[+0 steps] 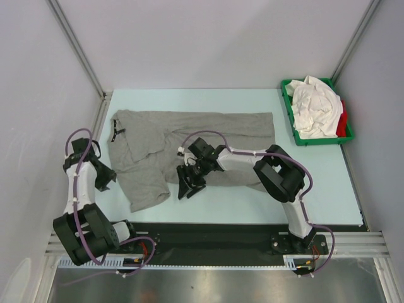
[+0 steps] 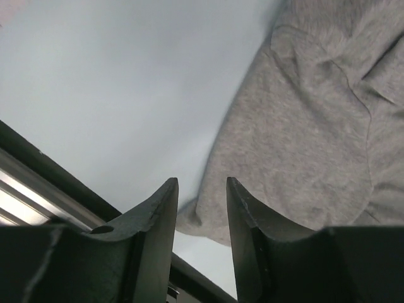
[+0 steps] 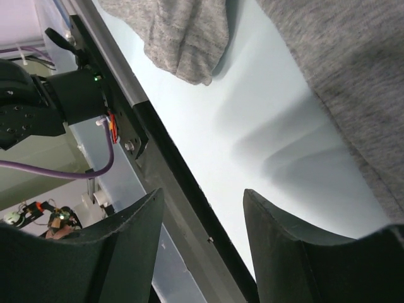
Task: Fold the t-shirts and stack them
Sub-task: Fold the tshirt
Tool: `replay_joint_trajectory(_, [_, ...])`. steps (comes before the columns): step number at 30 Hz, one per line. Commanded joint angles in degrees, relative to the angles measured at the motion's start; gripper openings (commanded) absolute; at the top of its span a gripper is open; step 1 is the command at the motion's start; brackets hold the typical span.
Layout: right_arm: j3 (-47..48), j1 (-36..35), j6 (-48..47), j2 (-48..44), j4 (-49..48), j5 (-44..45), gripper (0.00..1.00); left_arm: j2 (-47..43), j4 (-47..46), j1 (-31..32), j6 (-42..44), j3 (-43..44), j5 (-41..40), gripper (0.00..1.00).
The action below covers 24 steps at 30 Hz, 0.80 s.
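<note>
Tabletop (image 1: 315, 189) seen from above, with two robot arms at its near edge and one grey shirt (image 1: 208, 132) laid out across the middle, its neck end to the left. The shirt lies mostly flat but rumpled. Its left part seems doubled over, with a flap trailing toward the near edge, so folding looks barely begun. No neat folded bundle and no stack shows anywhere. The left gripper (image 1: 106, 178) hovers over bare table just beside the shirt's left edge. Its wrist view shows the jaws apart and holding nothing, with a corner of grey cloth lying just beyond them. The right gripper (image 1: 188, 186) sits near the shirt's near edge, about mid-length. Its wrist view shows the jaws wide apart over bare table, also holding nothing, with cloth off to either side. At the far right corner stands a green tray (image 1: 289, 113) heaped with crumpled white shirts (image 1: 312, 104), and a red shirt (image 1: 343, 124) peeks out on its right side. Those are unfolded, so most of the job appears still ahead: finishing the grey shirt, then folding and stacking each one from the tray.
</note>
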<state>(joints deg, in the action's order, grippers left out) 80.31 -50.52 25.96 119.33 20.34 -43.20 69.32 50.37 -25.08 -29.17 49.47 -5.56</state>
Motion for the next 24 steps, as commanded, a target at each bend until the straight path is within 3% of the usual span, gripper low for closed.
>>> replay_joint_trajectory(1, [-1.56, 0.6, 0.49, -2.44, -4.59, -3.2, 0.59, -1.29, 2.37, 1.09, -6.16, -1.91, 2.83, 0.42])
replay_joint_trajectory(7, [0.89, -0.1, 5.41, 1.16, -8.02, -1.54, 0.66, -1.82, -0.62, 1.26, -7.75, -5.97, 7.41, 0.44])
replay_joint_trajectory(15, [7.21, -3.26, 13.85, 8.02, -14.36, 4.26, 0.68, 1.42, 0.16, 6.7, -4.06, -1.23, 5.74, 0.45])
replay_joint_trajectory(22, [12.94, -5.37, 18.33, 13.21, -13.13, 11.38, 0.58, 1.79, 2.45, 11.54, -4.66, 0.99, 0.82, 0.48])
replay_joint_trajectory(24, [13.99, -5.38, 19.74, 14.7, -12.69, 12.43, 0.47, 1.35, 2.54, 11.72, -5.89, -0.42, 1.17, 0.48])
